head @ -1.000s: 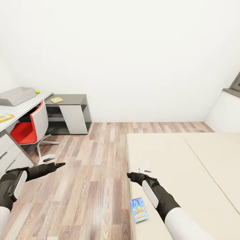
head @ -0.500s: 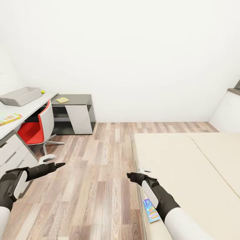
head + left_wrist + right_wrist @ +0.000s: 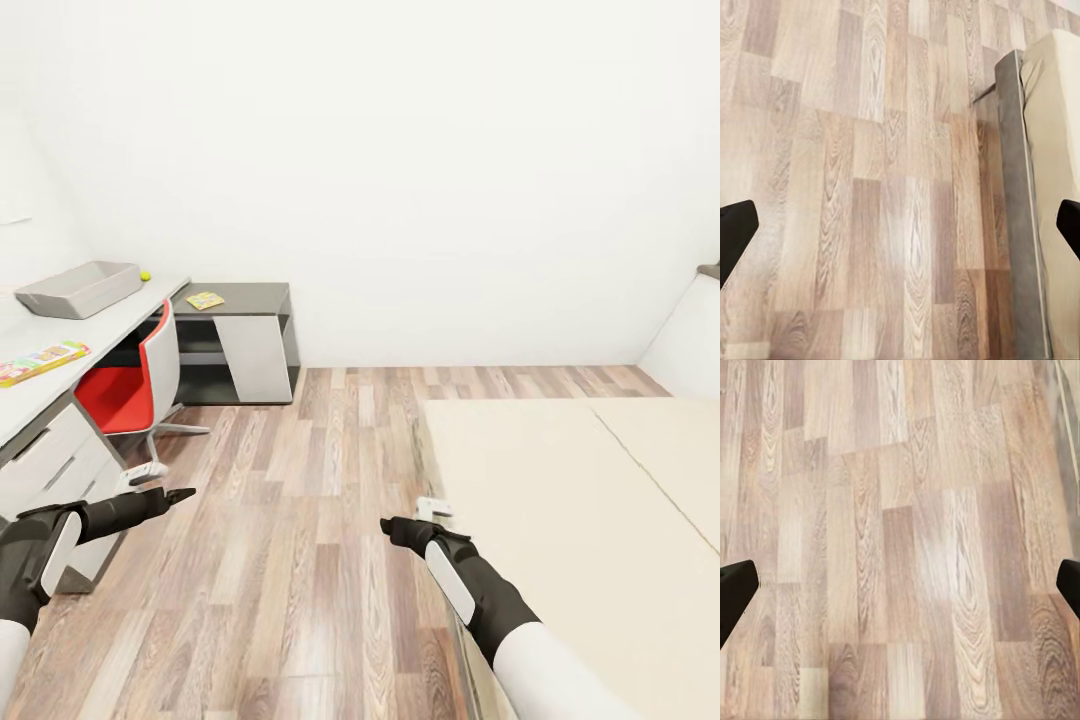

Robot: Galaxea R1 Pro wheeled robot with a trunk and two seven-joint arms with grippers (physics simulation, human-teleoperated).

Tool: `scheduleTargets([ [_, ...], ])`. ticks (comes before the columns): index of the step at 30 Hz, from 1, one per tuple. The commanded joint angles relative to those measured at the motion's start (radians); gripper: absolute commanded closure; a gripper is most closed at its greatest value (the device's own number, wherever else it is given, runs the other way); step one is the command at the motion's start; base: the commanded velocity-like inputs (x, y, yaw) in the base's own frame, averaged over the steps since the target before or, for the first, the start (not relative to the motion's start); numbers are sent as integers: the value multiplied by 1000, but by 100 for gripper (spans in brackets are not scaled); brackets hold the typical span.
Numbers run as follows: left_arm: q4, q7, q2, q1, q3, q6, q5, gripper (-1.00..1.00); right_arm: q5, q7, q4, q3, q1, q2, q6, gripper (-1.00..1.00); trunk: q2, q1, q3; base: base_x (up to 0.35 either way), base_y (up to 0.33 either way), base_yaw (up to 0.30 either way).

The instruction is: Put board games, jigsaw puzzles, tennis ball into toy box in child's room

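Bare floor (image 3: 300,520) between table (image 3: 120,320) and bed (image 3: 560,500) (grey-edged).

You see one light-grey shallow toy box (image 3: 80,289), one small yellow-green tennis ball (image 3: 145,276) beside it, two flat multicoloured boards, one red-and-white swivel chair (image 3: 135,385).

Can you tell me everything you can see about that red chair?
The red chair is a swivel chair with a bright red seat and red inner backrest inside a smooth white shell that looks like plastic. A slim pale stem drops to a white base with spread legs standing on the wood-plank floor. It stands upright, pushed up to the long light-grey table, its seat partly under the tabletop's edge, its back towards the open floor. Nothing rests on it.
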Motion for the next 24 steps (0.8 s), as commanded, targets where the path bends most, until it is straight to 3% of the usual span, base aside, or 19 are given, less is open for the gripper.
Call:
scheduleTargets([
  [1, 0, 0, 0, -1, 1, 7, 7, -100, -11, -10, -2, 4, -1, 0, 3, -100, -2, 1, -2, 0, 287, 0],
  [9, 0, 0, 1, -1, 1, 7, 7, -100, -11, -10, -4, 5, -1, 0, 3, -100, -2, 1, -2, 28, 286, -42],
  [24, 0, 0, 1, -1, 1, 6, 7, -100, -11, -10, -3, 4, -1, 0, 3, -100, -2, 1, -2, 215, 224, -248],
])
